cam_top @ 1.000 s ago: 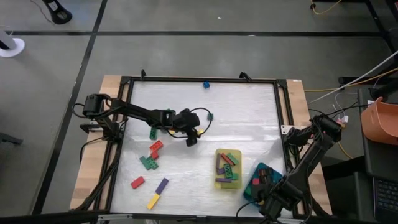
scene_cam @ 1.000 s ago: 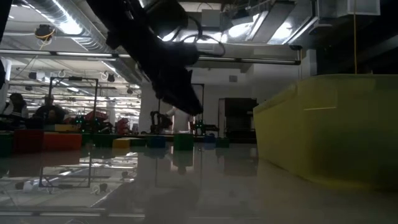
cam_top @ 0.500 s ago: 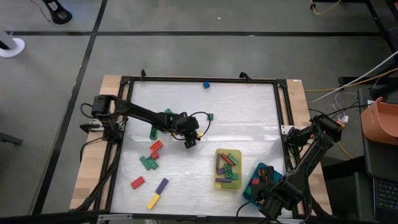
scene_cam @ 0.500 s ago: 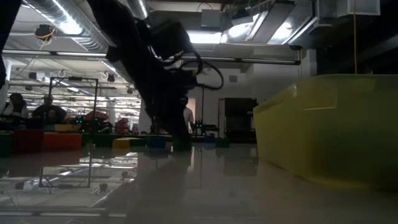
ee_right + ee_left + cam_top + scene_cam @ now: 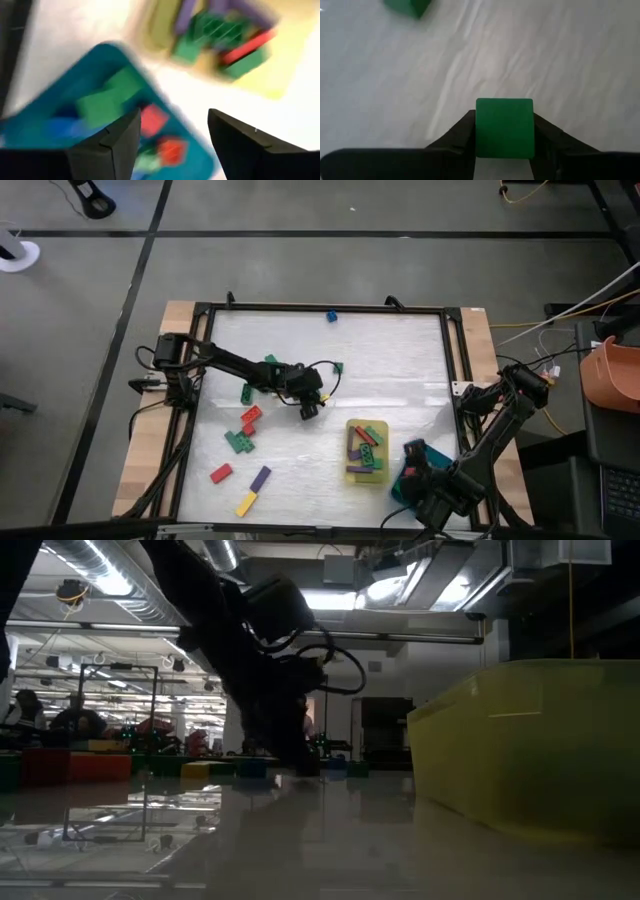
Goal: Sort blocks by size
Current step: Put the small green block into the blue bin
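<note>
A small green cube [image 5: 504, 128] sits right between the two fingers of the left claw [image 5: 504, 145], and both fingers touch its sides, so the claw is pinching the cube. The cube looks the same on every side, so it has no long way to worry about. In the high view the left claw [image 5: 309, 409] is low over the middle of the white table [image 5: 400, 360], and the cube is hidden under it there. It seems the cube rests on the table, not yet lifted. The teal tray [image 5: 406, 483] with little blocks lies toward the right front corner, past the yellow tray [image 5: 353, 478] that holds the long blocks. So the cube needs to go up and then that way, and the left arm is the one that has it. The right claw [image 5: 172, 145] hangs above the teal tray with its fingers apart, holding nothing. More blocks lie loose: a green one [image 5: 246, 393], a red one [image 5: 251, 416], a purple one [image 5: 260, 477] and a blue one [image 5: 331, 315] far back.
</note>
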